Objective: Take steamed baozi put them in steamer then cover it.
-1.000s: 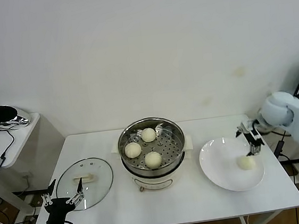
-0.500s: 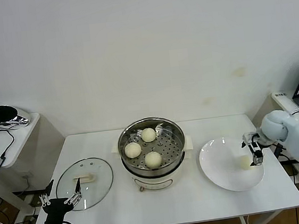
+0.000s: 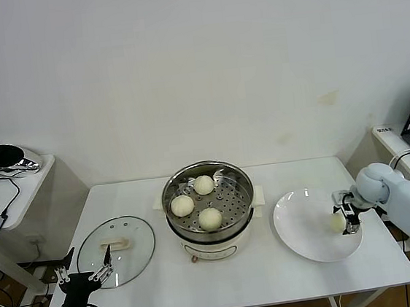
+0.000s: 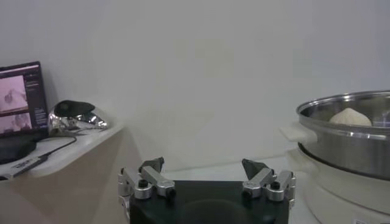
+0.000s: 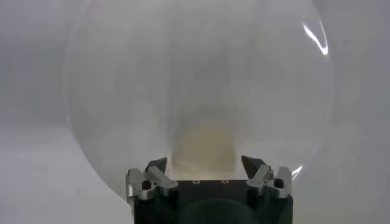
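Nearest the robot, the left gripper (image 3: 84,277) hangs idle well above the table's front left part, fingers spread wide and empty, just short of the glass lid (image 3: 116,251) that lies flat on the white table (image 3: 277,281), handle up. I'd guess it waits there so it can take the lid once the pot is full. Its wrist camera catches what the head camera cannot: the steamer's steel wall side-on, with one bun's crown (image 4: 350,117) peeping over the rim.

Further back at centre stands the steamer (image 3: 209,206), uncovered, with three baozi (image 3: 210,218) on its perforated tray, so one is still to come.

Over to the right, the last baozi (image 3: 337,222) sits on the white plate (image 3: 305,231), near its outer edge. The right gripper (image 3: 349,215) is down on that side, its fingers either side of the bun and partly drawn in; whether they grip it I cannot tell. Its wrist view shows the bun (image 5: 204,146) between the fingertips and the plate's (image 5: 109,73) round outline beyond
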`<state>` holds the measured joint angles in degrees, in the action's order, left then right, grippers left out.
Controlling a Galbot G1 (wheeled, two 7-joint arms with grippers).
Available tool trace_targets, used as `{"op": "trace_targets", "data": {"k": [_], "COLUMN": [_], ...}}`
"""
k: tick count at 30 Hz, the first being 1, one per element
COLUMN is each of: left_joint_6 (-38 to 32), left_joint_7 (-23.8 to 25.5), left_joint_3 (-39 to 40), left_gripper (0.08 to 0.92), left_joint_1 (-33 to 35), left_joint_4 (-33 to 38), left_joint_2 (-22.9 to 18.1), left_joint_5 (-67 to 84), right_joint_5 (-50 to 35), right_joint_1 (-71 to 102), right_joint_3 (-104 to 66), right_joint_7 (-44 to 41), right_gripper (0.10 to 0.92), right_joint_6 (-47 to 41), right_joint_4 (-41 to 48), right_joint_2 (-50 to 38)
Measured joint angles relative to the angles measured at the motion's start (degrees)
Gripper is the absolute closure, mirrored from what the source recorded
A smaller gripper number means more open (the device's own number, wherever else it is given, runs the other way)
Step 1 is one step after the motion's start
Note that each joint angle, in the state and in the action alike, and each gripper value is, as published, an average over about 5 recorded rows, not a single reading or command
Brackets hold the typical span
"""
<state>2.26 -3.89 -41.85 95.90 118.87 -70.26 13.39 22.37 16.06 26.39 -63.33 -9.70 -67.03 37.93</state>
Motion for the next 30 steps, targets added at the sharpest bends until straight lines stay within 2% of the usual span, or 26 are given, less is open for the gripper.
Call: {"op": "trace_targets", "data": {"k": [4,12,21,30], "left_joint_6": [-0.01,-0.01,0.06,0.07], "left_joint_7": [0.0,-0.01,-0.04,-0.04], "left_joint_3": [-0.01,0.04,0.62,1.48], "left_gripper": [0.177,0.177,0.177,0.177], "left_joint_1": [-0.01,-0.08,-0.61,-1.08], "left_joint_4": [0.04,0.2,-0.05,-0.36], "left_joint_2": [0.0,0.01,0.58,1.33], "left_joint_5": [0.0,0.04,0.23,0.42], "right_joint_5": [0.02,-1.33,-8.39,-23.16], "right_joint_1": [0.13,-1.78,-12.76,-35.58], "right_joint_3": [-0.3,0.92,9.46,26.8], "right_joint_7": [0.05,-0.14,-0.47,1.29], "right_gripper": [0.429,0.498,0.5,0.483], "right_joint_6": [0.04,-0.47,-3.49,-9.35], "right_joint_4": [0.11,-1.05,-6.35,-13.68], "right_joint_2": [0.12,-1.09,-4.7,-3.04]}}
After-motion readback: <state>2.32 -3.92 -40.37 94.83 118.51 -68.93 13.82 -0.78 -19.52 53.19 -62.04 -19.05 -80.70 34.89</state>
